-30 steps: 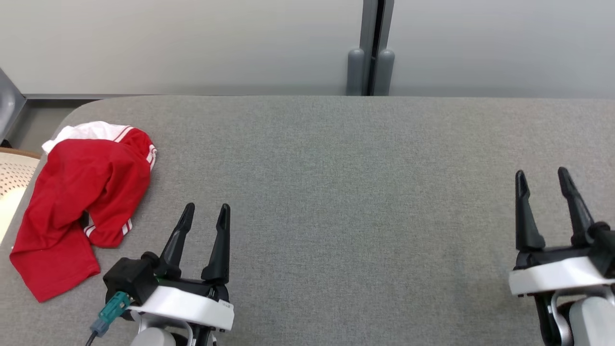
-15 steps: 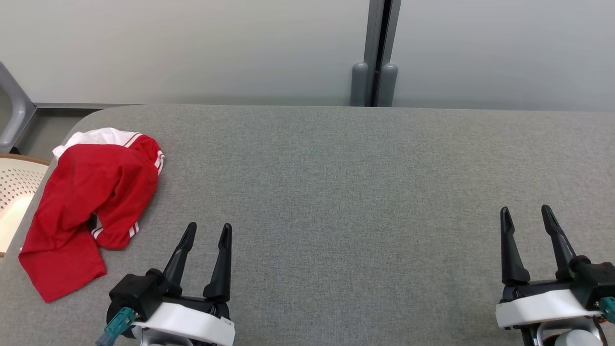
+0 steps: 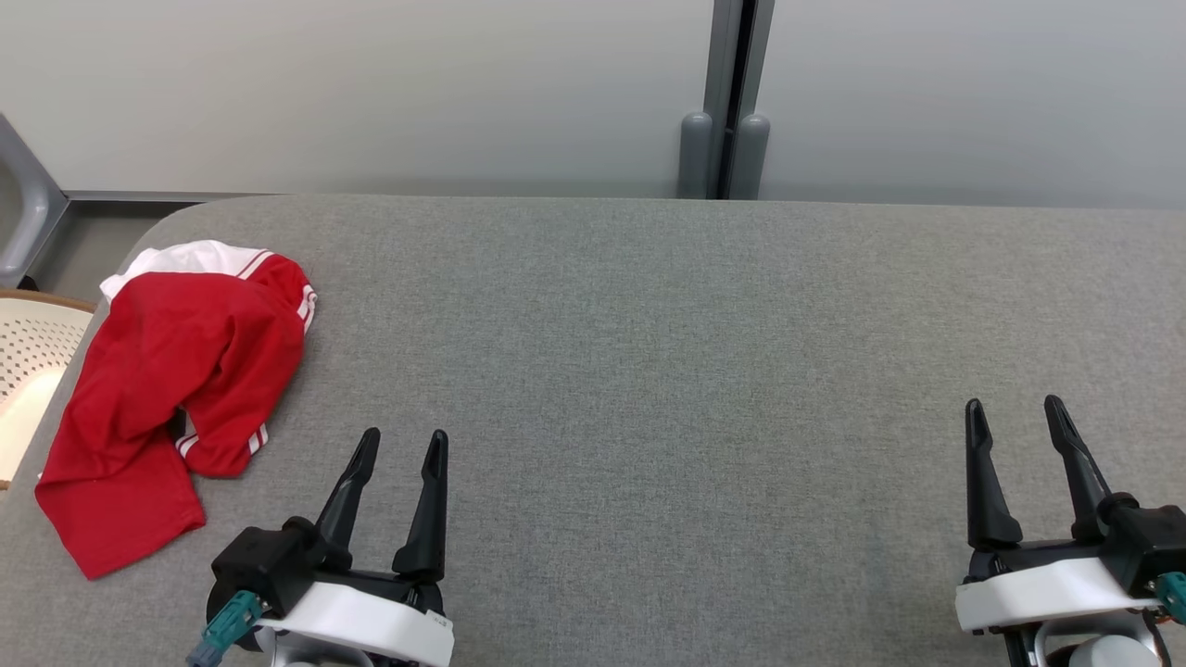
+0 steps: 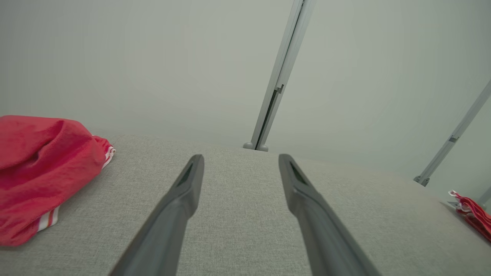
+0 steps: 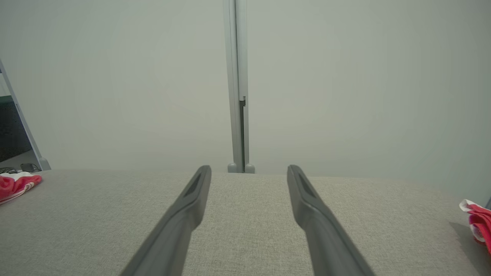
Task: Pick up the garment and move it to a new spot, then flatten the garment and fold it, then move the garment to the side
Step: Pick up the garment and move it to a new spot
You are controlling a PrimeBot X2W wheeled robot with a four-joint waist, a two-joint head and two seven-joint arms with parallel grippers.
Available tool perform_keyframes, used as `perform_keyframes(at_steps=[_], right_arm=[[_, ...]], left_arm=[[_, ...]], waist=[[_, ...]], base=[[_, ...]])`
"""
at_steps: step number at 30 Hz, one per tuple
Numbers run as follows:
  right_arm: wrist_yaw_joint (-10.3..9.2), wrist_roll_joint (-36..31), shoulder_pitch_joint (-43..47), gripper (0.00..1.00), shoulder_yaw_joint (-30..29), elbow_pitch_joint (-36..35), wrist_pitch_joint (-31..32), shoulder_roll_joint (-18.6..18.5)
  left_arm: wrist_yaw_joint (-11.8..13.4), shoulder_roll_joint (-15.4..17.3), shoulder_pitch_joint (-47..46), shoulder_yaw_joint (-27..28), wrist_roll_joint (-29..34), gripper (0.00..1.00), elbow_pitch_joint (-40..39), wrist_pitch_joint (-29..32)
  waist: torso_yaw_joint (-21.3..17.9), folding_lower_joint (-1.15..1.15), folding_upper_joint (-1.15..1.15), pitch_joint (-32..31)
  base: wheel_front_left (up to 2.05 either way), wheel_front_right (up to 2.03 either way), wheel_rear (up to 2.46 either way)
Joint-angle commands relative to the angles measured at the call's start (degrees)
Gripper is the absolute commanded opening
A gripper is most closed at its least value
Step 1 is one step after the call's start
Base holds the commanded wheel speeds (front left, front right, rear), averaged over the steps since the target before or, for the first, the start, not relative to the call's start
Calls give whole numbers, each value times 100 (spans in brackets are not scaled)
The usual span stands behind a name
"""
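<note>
Right gripper (image 3: pixel 1012 401), left gripper (image 3: pixel 405 433) nearer the robot, jaws apart

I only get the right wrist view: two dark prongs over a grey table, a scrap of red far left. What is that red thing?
Observer: A crumpled red garment with white stripes, lying at the table's left end.
Operator: Is anything holding it?
Observer: No; the left claw stands open beside it, not touching.
Operator: What's past that table edge?
Observer: A cream perforated thing, basket or seat; I cannot tell which.
</note>
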Motion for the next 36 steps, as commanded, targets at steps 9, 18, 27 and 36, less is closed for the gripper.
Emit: perform_keyframes(at_steps=[9, 18, 27, 36], right_arm=[[-2, 48, -49, 100, 142, 35, -4, 19], [-2, 85, -87, 100, 431, 182, -4, 3], [-2, 183, -24, 100, 716, 316, -5, 24], [-2, 346, -254, 100, 1252, 534, -5, 0]], left_arm=[[-31, 22, -171, 162, 84, 100, 64, -1], [9, 22, -153, 195, -4, 100, 55, -1], [-1, 21, 16, 316, 74, 100, 75, -1], [105, 20, 218, 545, -21, 100, -104, -1]], waist=[[360, 0, 0, 51], [1269, 0, 0, 43], [2071, 0, 0, -108], [2204, 0, 0, -84]], base=[[0, 0, 0], [0, 0, 0], [0, 0, 0], [0, 0, 0]])
